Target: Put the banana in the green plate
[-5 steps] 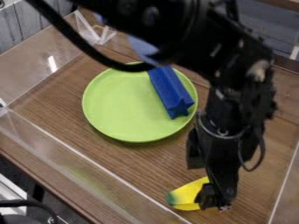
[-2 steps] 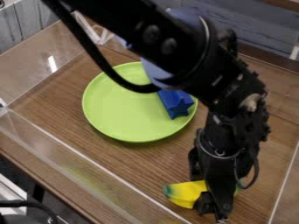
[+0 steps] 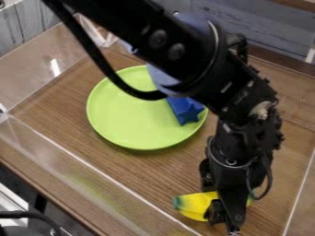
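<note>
The claw (image 3: 227, 214) sits at the lower right of the frame, pointing straight down at the bench (image 3: 87, 157); its dark fingers are drawn together around the middle of the banana (image 3: 197, 203), and it looks closed on it, though the fingertips themselves are dark and blurred against the wood; the banana lies low on the bench at the bottom edge of the frame, its yellow body and greenish left tip showing to the left of the claw, the middle hidden behind the fingers and the right end showing to the right of them; above the claw the black arm (image 3: 197, 64) rises through a bulky wrist and sweeps up and leftward to the top left corner of the frame, crossing over the far right part of the green plate (image 3: 129, 115); the green plate lies flat on the bench in the middle left of the frame, well apart from the banana; a blue block (image 3: 185, 109) rests on the plate's right side, partly covered by the arm; clear walls (image 3: 37, 64) stand around the wooden bench on the left and along the near edge.
</note>
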`<state>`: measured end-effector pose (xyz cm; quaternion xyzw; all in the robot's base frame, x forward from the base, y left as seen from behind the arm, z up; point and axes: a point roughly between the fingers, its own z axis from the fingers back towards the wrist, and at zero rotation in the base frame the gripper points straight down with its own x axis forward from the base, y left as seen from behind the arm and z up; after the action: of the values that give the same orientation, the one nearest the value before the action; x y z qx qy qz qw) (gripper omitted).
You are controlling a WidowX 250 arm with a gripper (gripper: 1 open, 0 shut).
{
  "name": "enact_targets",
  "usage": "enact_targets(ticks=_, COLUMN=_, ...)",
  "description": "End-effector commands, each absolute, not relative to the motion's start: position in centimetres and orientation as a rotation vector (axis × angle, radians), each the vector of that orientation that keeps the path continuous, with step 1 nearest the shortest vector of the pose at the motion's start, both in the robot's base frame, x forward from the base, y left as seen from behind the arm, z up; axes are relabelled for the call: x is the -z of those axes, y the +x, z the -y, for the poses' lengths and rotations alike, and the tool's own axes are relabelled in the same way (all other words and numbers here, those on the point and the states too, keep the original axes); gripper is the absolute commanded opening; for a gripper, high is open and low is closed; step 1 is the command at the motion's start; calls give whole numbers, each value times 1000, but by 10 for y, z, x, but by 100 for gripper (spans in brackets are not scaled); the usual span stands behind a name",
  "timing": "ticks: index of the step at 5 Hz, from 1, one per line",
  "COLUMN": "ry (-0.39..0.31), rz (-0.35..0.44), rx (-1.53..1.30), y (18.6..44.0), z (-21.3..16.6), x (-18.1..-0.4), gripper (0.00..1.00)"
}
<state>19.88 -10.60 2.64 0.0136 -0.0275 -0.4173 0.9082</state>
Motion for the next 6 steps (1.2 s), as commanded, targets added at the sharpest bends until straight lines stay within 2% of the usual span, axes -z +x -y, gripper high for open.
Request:
enact_targets(ticks=1, ry=27, rz=68, rx=849, y=202, z=104, x=-26, gripper=0)
enact_targets(ticks=6, ry=22, rz=63, rx=822, y=202, z=97, x=-21, gripper=0)
